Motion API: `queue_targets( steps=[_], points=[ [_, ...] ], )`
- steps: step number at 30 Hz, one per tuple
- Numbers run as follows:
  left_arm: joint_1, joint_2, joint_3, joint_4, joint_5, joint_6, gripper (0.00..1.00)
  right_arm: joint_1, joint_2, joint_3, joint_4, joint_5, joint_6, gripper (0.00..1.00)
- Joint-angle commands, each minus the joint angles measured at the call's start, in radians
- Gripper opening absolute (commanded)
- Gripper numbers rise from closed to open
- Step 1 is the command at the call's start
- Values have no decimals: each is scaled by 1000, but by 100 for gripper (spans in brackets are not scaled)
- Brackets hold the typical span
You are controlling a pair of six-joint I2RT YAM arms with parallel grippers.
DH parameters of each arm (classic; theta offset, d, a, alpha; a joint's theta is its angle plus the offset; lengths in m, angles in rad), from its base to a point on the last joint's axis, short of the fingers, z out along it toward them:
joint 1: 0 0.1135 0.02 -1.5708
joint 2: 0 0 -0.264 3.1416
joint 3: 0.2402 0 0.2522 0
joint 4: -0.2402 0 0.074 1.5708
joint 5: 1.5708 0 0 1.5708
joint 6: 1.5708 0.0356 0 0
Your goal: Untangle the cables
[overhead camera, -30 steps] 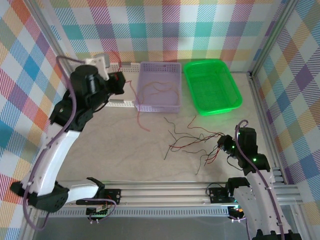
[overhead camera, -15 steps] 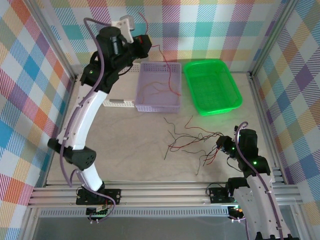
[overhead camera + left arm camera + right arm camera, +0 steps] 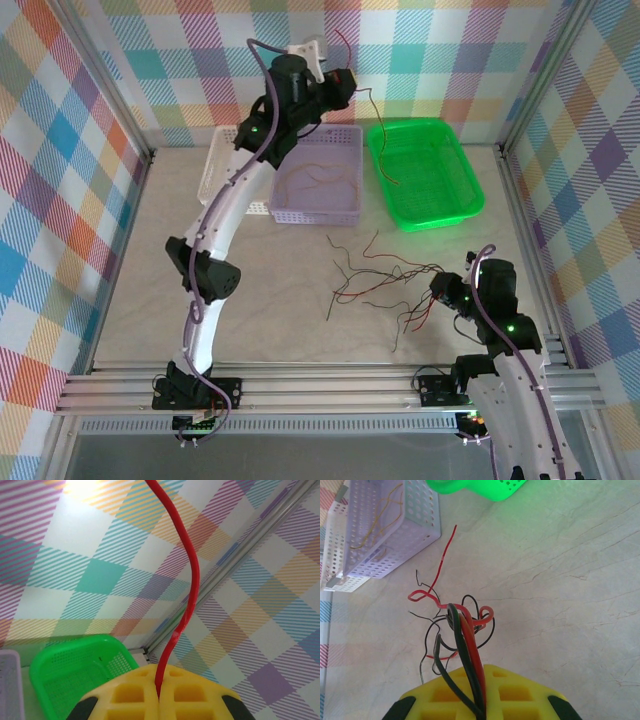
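Cables [image 3: 385, 280] tangled on table [image 3: 280, 300], right tool [image 3: 482, 707] clamped on them, left tool [image 3: 159, 697] pinching red cable [image 3: 192, 580]

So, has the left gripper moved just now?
Yes. The left gripper, carrying a red cable, swung right, from left of the purple basket toward the green basket.

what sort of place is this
Probably a lab robot test cell: plaid walls on an aluminium frame, a left arm and right arm bolted at the table edge, a green basket, a purple basket and loose cables.
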Motion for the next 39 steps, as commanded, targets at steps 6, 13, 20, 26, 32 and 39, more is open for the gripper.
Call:
queue_targets(
  steps=[6,13,20,26,32,39],
  points=[
    [-57,161,111,276,-65,-70,0,-7,-40,-15,29,-64,7,0],
    [-111,291,145,436,-159,-32,0,-5,-92,-19,20,-102,15,0],
    [-170,396,173,521,-244,93,0,-4,-134,-25,23,-131,4,0],
    [-208,463,187,498,-268,216,0,-4,-140,-28,35,-152,-10,0],
    [-220,523,184,454,-281,293,0,-4,-153,-32,35,-169,-10,0],
    [-228,584,164,412,-279,332,0,-4,-159,-36,38,-174,-3,0]
  ],
)
